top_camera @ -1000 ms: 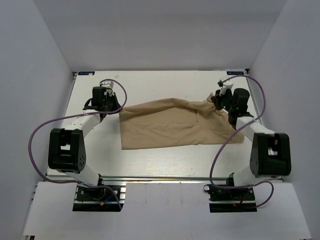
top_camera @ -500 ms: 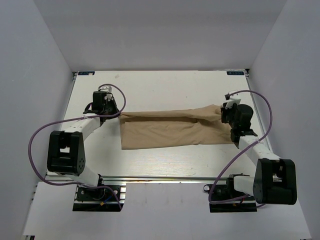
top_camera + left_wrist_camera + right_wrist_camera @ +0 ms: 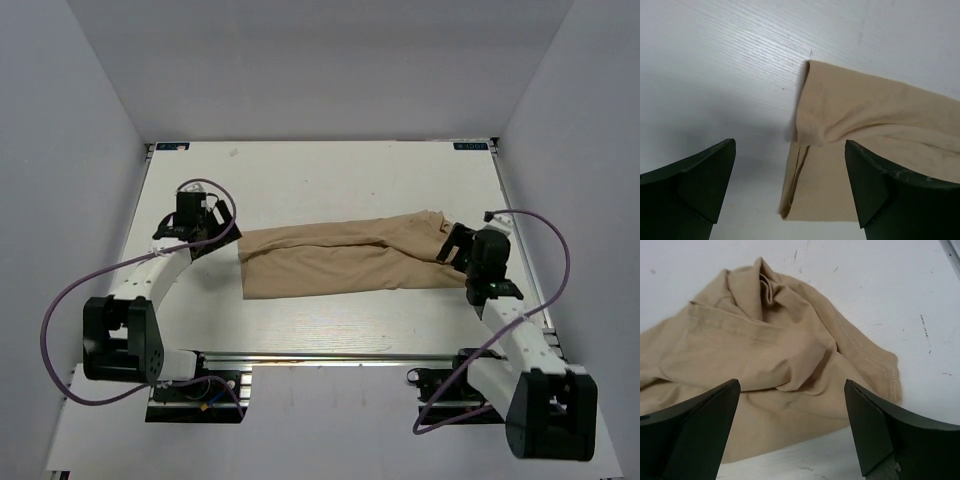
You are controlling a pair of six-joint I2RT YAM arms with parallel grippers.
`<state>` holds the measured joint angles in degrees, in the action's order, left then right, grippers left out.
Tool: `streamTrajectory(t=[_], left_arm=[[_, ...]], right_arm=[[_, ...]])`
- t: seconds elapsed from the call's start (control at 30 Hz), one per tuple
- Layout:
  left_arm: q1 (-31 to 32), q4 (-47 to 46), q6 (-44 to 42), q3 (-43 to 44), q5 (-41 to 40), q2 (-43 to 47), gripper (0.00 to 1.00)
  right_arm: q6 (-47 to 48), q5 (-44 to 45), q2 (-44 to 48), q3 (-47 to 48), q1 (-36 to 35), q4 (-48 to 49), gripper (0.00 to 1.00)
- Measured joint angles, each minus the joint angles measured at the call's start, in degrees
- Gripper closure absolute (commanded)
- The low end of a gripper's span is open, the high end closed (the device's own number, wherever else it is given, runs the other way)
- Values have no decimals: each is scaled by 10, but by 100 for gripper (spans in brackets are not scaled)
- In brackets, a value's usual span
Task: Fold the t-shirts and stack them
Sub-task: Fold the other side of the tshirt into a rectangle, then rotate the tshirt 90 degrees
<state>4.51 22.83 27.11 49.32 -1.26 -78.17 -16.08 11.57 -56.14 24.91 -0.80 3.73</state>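
Left gripper (image 3: pixel 789 144): jaws spread wide, nothing pinched. In the left wrist view the folded left edge of the t-shirt (image 3: pixel 340 262) is framed between its fingers (image 3: pixel 695 185), lying flat on the table (image 3: pixel 330 175) below them. Right gripper (image 3: pixel 791 383): likewise spread, nothing held. The bunched right end of the shirt, stitched hem showing, is laid under and just ahead of it. In the top view the tan shirt is laid out as a long band across the middle of the white table, with the left end squared off, the right end crumpled and the upper edge rolled over lengthwise. A gripper is positioned just beside each end; contact with the cloth cannot be told.
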Motion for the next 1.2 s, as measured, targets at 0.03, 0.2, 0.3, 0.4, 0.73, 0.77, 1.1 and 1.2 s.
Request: streamTrajectory(t=[0.03, 0.2, 0.3, 0.4, 0.73, 0.77, 1.1, 1.2], left_arm=[[0, 13, 4, 7, -9, 10, 0], [3, 0, 7, 40, 7, 27, 0], [5, -41, -3, 48, 64, 1, 0], [14, -82, -10, 61, 128, -57, 0], [92, -115, -50, 100, 222, -193, 0], [99, -116, -52, 103, 227, -202, 0], [131, -122, -57, 68, 225, -225, 0], [146, -114, -50, 31, 232, -191, 0]], right_arm=[[-10, 3, 28, -2, 0, -16, 10], [-21, -61, 74, 14, 0, -34, 10], [-6, -126, -15, 92, 0, -54, 10], [15, -172, -119, 162, -2, -70, 10], [31, -218, -308, 273, -23, -104, 10], [30, -218, -316, 276, -25, -107, 10], [-15, -199, -419, 320, -32, -167, 10], [-29, -194, -478, 394, -32, -193, 10]])
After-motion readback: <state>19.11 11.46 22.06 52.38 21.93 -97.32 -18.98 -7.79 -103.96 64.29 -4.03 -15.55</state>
